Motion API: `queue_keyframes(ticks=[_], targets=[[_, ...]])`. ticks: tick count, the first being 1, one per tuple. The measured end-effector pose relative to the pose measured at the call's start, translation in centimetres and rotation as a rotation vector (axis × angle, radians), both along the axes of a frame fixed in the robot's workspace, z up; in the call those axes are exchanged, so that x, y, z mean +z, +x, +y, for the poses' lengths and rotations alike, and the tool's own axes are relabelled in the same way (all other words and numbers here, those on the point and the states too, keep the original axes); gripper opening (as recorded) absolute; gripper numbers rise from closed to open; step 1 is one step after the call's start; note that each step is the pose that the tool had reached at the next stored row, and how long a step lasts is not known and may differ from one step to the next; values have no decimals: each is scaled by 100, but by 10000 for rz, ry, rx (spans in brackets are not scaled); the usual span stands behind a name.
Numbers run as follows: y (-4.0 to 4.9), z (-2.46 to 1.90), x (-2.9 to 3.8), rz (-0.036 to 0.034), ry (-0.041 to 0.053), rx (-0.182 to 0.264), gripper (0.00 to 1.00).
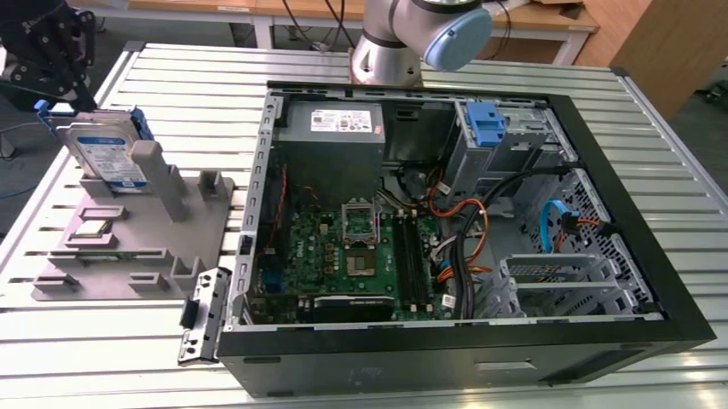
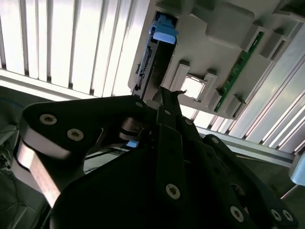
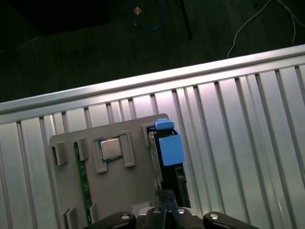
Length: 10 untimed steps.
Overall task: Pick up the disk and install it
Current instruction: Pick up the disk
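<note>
The disk (image 1: 105, 155) stands on edge in the holder (image 1: 142, 256), gripper (image 2: 155, 98) at its upper end, clamped or not I cannot tell; a square hold on the carrier and a straight lift from the holder should avoid jamming.

A big silver metal table (image 1: 228, 77) with long ribs takes up most of the exterior view. Light shines bright on the ribs. At the top of the frame are wooden desks (image 1: 546, 19) with white legs. In the upper right is a brown wooden panel (image 1: 671, 43). In the first wrist view the floor (image 3: 71, 47) beyond the table is dark, and a thin blue cable (image 3: 153, 27) lies on it.
</note>
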State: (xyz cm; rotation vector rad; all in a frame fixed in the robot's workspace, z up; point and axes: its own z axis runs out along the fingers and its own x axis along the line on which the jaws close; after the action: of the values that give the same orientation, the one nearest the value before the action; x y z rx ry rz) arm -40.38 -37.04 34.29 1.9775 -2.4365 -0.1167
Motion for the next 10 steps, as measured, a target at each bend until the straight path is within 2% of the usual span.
queue_keyframes(ticks=[4, 10], targets=[[0, 0, -10, 0, 28, 534, 11], [0, 0, -12, -2, 34, 546, 11]])
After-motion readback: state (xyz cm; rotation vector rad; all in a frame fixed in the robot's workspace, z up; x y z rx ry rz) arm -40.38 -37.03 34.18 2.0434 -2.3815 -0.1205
